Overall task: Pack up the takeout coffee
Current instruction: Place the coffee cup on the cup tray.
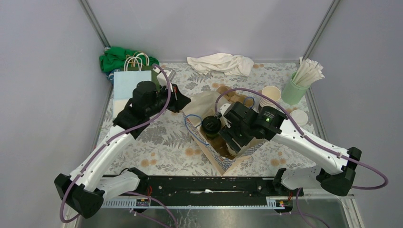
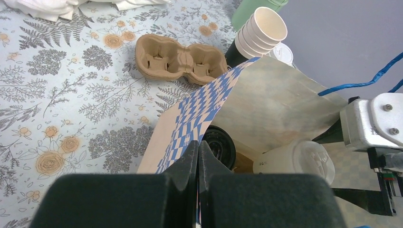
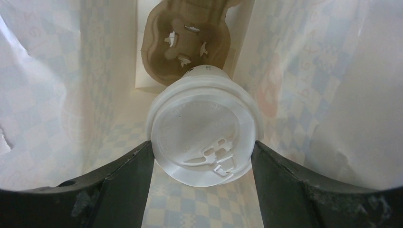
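A paper bag (image 1: 223, 159) with a blue check print stands open mid-table. My left gripper (image 2: 198, 147) is shut on the bag's rim (image 2: 190, 126) and holds that side up. Inside the bag, my right gripper (image 3: 203, 152) is shut on a takeout coffee cup with a white lid (image 3: 204, 137); both fingers touch the lid's sides. The same white-lidded cup (image 2: 297, 159) lies tilted in the left wrist view. A second cup with a black lid (image 1: 210, 126) sits in the bag beside it. A brown pulp cup carrier (image 3: 187, 42) lies at the bag's bottom.
Another pulp carrier (image 2: 180, 58) lies on the floral tablecloth behind the bag. A stack of empty cups (image 1: 271, 95), a loose white lid (image 1: 299, 116) and a mint-green tumbler of straws (image 1: 295, 88) stand at the right. A white cloth (image 1: 221, 63) and a handled bag (image 1: 132, 78) lie at the back.
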### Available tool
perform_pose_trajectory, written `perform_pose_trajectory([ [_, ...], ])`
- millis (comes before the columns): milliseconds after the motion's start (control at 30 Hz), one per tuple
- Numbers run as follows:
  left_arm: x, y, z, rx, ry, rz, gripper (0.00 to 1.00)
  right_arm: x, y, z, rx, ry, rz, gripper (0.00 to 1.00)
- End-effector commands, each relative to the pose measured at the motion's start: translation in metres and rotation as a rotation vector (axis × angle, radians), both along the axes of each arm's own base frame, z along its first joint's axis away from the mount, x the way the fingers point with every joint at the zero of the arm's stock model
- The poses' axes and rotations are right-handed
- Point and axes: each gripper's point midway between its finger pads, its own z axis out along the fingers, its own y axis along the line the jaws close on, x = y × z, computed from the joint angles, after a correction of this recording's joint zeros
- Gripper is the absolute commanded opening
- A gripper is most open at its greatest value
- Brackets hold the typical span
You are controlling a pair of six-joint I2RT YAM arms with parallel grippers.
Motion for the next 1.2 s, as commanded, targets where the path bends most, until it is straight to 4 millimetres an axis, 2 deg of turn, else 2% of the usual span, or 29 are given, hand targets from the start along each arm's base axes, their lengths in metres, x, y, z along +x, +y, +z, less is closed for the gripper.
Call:
perform_pose_trajectory([
  [0, 0.008, -0.008, 0.023, -0.069, -0.054, -0.026, 0.00, 0.010, 0.006, 0.005, 0.002, -0.049, 0.013, 0.47],
  [167, 0.010, -0.010, 0.023, -0.093, -0.043, -0.030, 0.00, 0.014, 0.021, -0.003, 0.053, -0.052, 0.014, 0.47],
  [300, 0.012, -0.012, 0.014, -0.093, 0.001, -0.025, 0.01, 0.011, 0.026, -0.006, 0.060, -0.023, 0.042, 0.47],
  [333, 0.015, -0.011, 0.011, -0.080, 0.012, -0.017, 0.09, 0.010, 0.025, -0.004, 0.058, -0.019, 0.041, 0.48],
  [400, 0.021, -0.009, 0.010, -0.054, 0.022, 0.007, 0.31, 0.010, 0.024, 0.000, 0.070, -0.007, 0.027, 0.47],
  [467, 0.028, -0.005, 0.012, -0.041, 0.025, 0.046, 0.48, 0.013, 0.022, 0.002, 0.070, 0.002, 0.007, 0.47],
  [633, 0.038, 0.006, 0.032, -0.036, -0.013, 0.116, 0.73, 0.022, 0.022, 0.008, 0.075, -0.027, -0.015, 0.47],
  [800, 0.042, 0.026, 0.059, -0.047, 0.000, 0.246, 0.93, 0.017, 0.019, 0.007, 0.084, -0.003, -0.049, 0.47],
  [867, 0.035, 0.035, 0.066, -0.081, 0.069, 0.314, 0.98, 0.017, 0.019, 0.006, 0.089, -0.003, -0.067, 0.47],
  [1033, 0.009, 0.046, 0.085, -0.181, 0.181, 0.374, 0.99, 0.015, 0.014, 0.002, 0.112, -0.012, -0.110, 0.46],
  [1100, -0.006, 0.037, 0.087, -0.216, 0.241, 0.315, 0.99, 0.013, 0.012, 0.003, 0.121, -0.011, -0.131, 0.47],
  [1167, -0.022, 0.028, 0.080, -0.216, 0.334, 0.249, 0.99, 0.011, 0.008, 0.002, 0.118, -0.007, -0.156, 0.47],
])
